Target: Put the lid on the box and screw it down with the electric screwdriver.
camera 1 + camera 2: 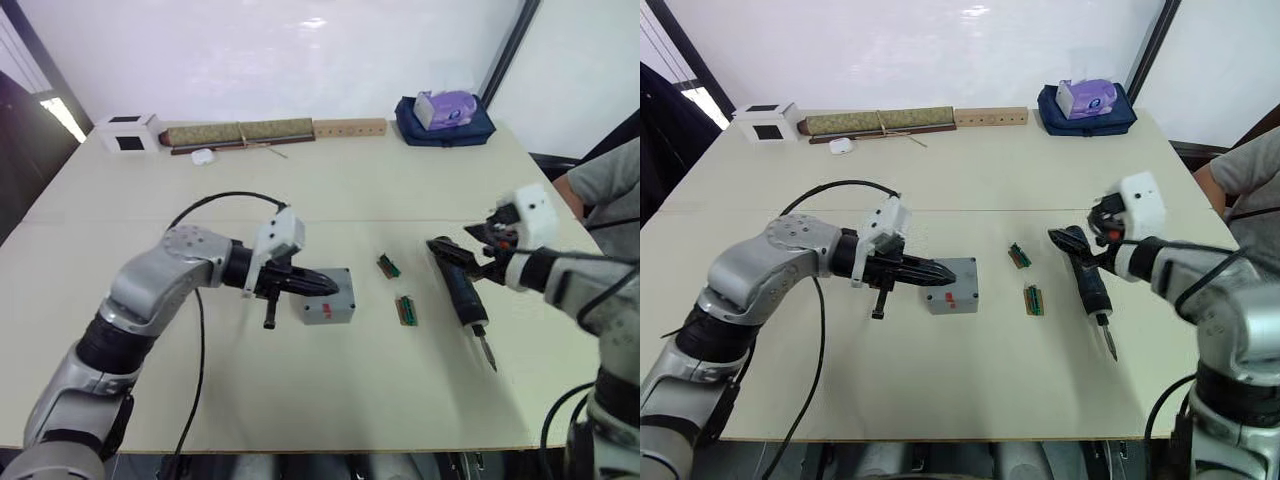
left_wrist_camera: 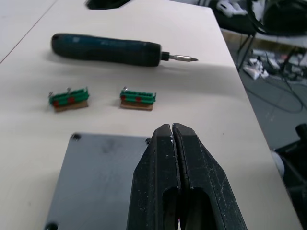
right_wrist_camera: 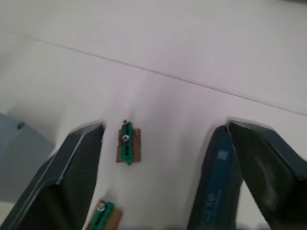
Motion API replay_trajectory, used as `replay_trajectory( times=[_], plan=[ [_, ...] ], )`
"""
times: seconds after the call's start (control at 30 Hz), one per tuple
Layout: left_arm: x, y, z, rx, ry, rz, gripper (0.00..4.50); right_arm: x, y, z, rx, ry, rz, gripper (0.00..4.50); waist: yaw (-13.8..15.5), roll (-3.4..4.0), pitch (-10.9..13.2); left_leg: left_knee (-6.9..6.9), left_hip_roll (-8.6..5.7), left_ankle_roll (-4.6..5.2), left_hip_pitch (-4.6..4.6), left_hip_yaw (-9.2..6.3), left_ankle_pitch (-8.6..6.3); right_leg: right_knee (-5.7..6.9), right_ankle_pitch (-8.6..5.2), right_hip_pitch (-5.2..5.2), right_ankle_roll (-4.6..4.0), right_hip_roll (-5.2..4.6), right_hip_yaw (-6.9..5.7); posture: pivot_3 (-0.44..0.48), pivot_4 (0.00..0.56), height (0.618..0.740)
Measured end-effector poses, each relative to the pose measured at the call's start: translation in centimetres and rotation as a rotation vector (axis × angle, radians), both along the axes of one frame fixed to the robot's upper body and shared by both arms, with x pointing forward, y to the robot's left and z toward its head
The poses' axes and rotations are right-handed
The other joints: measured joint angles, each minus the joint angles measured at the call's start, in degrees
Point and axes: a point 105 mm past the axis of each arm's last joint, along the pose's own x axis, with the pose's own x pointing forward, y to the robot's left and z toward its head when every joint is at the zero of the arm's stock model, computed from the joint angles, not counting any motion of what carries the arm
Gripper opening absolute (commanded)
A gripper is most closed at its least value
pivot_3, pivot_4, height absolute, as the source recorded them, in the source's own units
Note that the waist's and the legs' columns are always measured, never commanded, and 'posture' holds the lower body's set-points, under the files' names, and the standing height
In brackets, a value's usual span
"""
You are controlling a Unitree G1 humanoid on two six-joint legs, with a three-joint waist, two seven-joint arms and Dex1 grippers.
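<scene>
A: Head views; what is logged?
B: The box (image 1: 951,286) is seen on the table (image 1: 970,170), lid (image 1: 330,292) already set on top, red sticker on its near side; the left gripper (image 1: 322,285) is laid over the lid; the electric screwdriver (image 1: 463,295) is lying well to the right, bit toward the near edge; the right gripper (image 1: 1072,243) is placed at its handle end; two small green terminal boards (image 1: 407,309) are noted between box and driver.
A: Left wrist view?
B: Fingers (image 2: 158,182) are pressed together with nothing between them, just above the lid; both boards and the driver are seen beyond.
A: Right wrist view?
B: Fingers (image 3: 62,177) are spread wide; one is overlapping the driver's side in view, but nothing is clamped; a board is framed between them; a box corner is seen at the edge.
</scene>
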Motion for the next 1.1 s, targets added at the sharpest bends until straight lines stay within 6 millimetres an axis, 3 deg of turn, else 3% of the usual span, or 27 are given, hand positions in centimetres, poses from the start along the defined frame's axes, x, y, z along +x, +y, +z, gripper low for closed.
replay_trajectory(
  times=[0.07, 0.1, 0.27, 0.57, 0.73, 0.77, 0.83, 1.0, 1.1],
  plan=[
    [0.1, 0.1, -0.4, 0.023, -0.036, -0.027, 0.00, -1.3, -2.7, -0.4, -0.054, 0.175, -0.049, 4.39, 0.2, 0.01, 0.0, 0.00, -0.03, 0.15, -0.05, 0.04, -0.09, -0.17, -0.01, 0.06, -0.01, 0.01, -0.08, 0.000, 0.150, 0.740],
    [0.5, 0.0, -0.7, 0.025, -0.053, -0.023, 0.00, -1.6, -2.8, -0.8, -0.054, 0.238, -0.029, 4.39, 0.1, -0.01, 0.0, 0.01, -0.01, 0.21, -0.06, 0.03, -0.12, -0.25, 0.00, 0.08, 0.00, 0.05, -0.07, 0.000, 0.150, 0.740],
    [0.6, -1.1, -0.4, 0.011, -0.113, -0.048, 0.00, -2.1, -1.5, -3.4, -0.028, 0.399, 0.053, 4.39, -0.5, 0.02, 0.0, 0.03, 0.02, 0.24, -0.05, 0.05, -0.14, -0.17, 0.02, -0.01, 0.04, 0.11, 0.08, 0.000, 0.150, 0.740],
    [0.6, -1.1, -1.1, 0.006, -0.108, -0.010, 0.00, -1.0, -1.8, -5.3, -0.050, 0.503, 0.040, 4.39, -0.1, 0.02, 0.0, 0.06, 0.03, 0.24, -0.09, 0.01, -0.14, -0.14, 0.02, -0.03, 0.04, 0.08, 0.05, 0.000, 0.150, 0.740],
    [0.3, -0.8, -1.8, -0.013, -0.084, 0.056, 0.00, -0.5, -1.2, -6.9, -0.163, 0.552, 0.082, 4.39, -0.4, -0.01, 0.0, 0.09, 0.06, 0.24, -0.03, 0.02, -0.14, -0.12, 0.02, 0.01, 0.05, 0.09, 0.07, 0.000, 0.150, 0.740],
    [0.2, -0.8, -2.0, -0.018, -0.072, 0.063, 0.00, -0.3, -1.3, -7.0, -0.184, 0.548, 0.079, 3.91, -0.4, -0.05, 0.0, 0.11, 0.06, 0.24, -0.04, -0.01, -0.14, -0.12, 0.02, 0.02, 0.06, 0.10, 0.06, 0.000, 0.150, 0.740],
    [0.1, -0.8, -2.1, -0.025, -0.064, 0.083, 0.00, -0.1, -1.4, -7.2, -0.233, 0.550, 0.079, 3.58, -0.3, -0.05, 0.0, 0.16, 0.06, 0.24, -0.04, -0.01, -0.14, -0.12, 0.04, 0.04, 0.08, 0.09, 0.04, 0.000, 0.150, 0.740],
    [0.7, -0.7, -1.9, -0.051, -0.078, 0.141, 0.00, 0.0, -1.2, -7.3, -0.279, 0.566, 0.122, 1.86, -0.2, -0.05, 0.0, 0.16, 0.07, 0.24, -0.04, -0.03, -0.14, -0.12, 0.04, 0.03, 0.08, 0.12, 0.04, 0.000, 0.150, 0.740],
    [0.8, -0.6, -1.8, -0.051, -0.079, 0.160, 0.00, 0.0, -1.3, -7.3, -0.293, 0.573, 0.148, 1.80, -0.2, -0.05, 0.0, 0.16, 0.08, 0.24, -0.04, -0.04, -0.14, -0.12, 0.04, 0.03, 0.08, 0.13, 0.02, 0.000, 0.150, 0.740]
  ],
)
